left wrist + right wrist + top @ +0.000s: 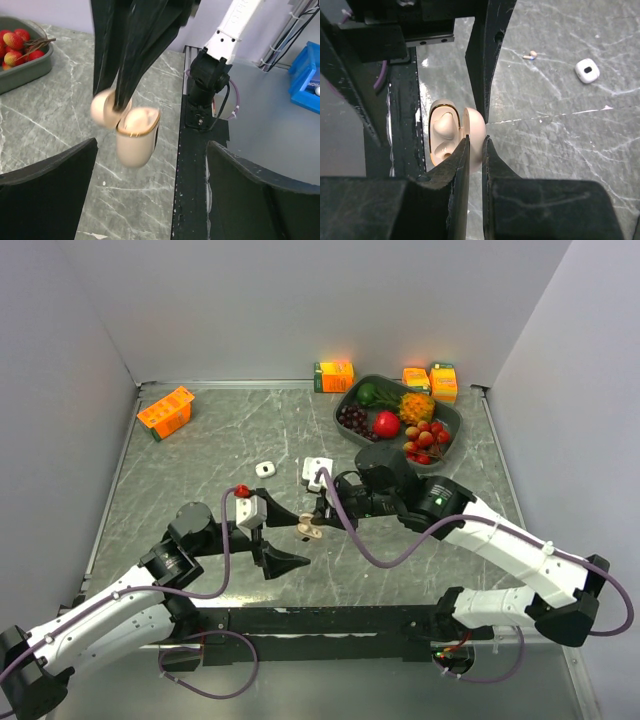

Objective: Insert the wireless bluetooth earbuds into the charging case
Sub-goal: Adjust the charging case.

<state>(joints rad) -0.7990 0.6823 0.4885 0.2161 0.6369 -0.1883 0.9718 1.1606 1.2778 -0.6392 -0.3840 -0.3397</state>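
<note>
beige charging case [439,150] hangs from the right hand [476,142], whose fingers pinch its open lid tight. one beige earbud [444,125] sits inside it. the left hand [152,152] gapes wide, empty, flanking the case. a loose earbud [530,55] lies on the bench [560,130], well apart.

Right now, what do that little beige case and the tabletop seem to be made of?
The beige charging case looks like smooth moulded plastic with soft highlights; a thin gold, metallic-looking trim lines its opening. The tabletop looks like grey-green marble with pale veins, possibly printed laminate.
</note>
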